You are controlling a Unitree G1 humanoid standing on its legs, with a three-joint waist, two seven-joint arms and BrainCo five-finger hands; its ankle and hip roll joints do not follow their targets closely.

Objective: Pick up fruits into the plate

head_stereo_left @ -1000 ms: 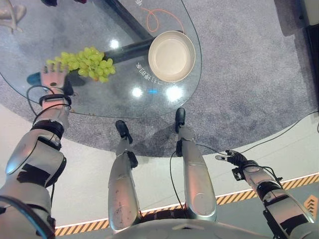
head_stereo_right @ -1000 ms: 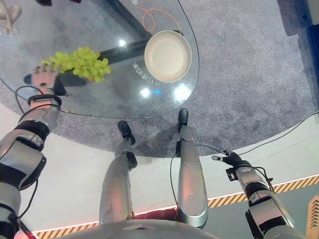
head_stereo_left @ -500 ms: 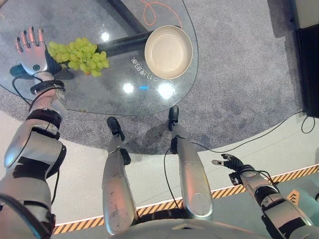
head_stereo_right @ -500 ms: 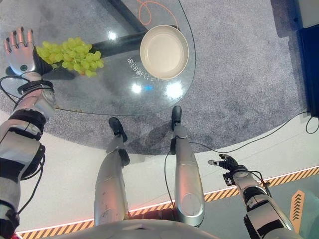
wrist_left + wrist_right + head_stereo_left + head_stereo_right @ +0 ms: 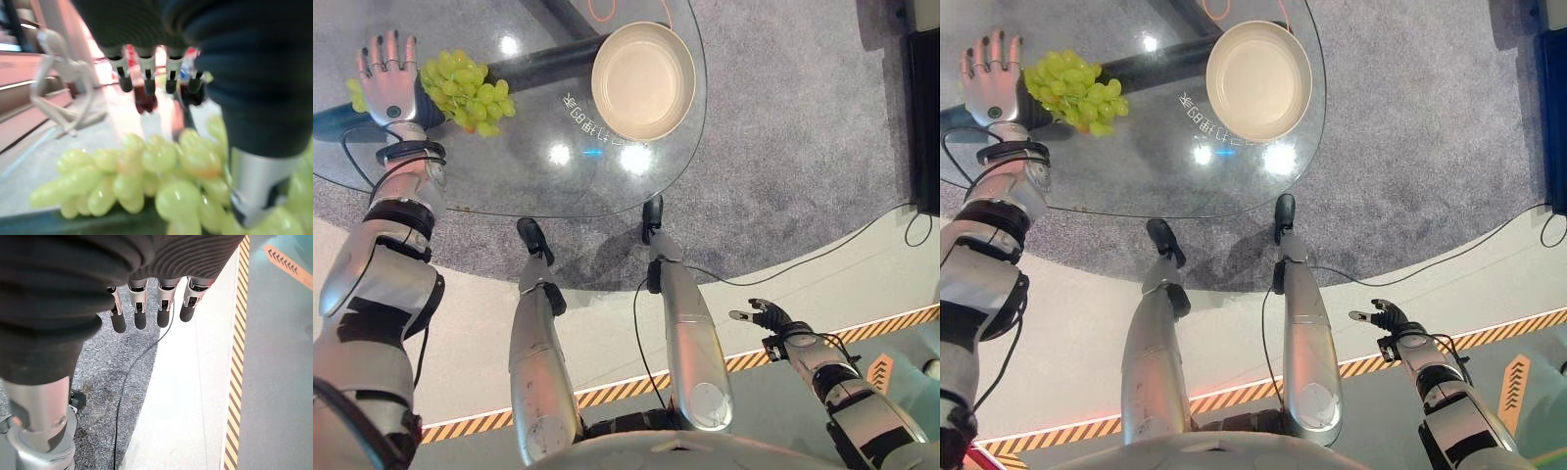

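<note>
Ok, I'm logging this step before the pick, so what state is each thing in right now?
grapes: one bunch lying on the glass table, not in the plate.
plate: upright on the table, empty.
left hand: open, fingers straight, beside the grapes.
right hand: open, hanging low off the table, holding nothing.

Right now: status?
Left hand open beside grapes, not gripping. Right hand open, low off the table. Plate empty, path clear.

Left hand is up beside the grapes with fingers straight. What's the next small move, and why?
Probably slide the left hand a little toward the grapes and curl the fingers round the bunch. The hand is open at its left edge, nothing gripped, and the plate further right holds no fruit.
</note>
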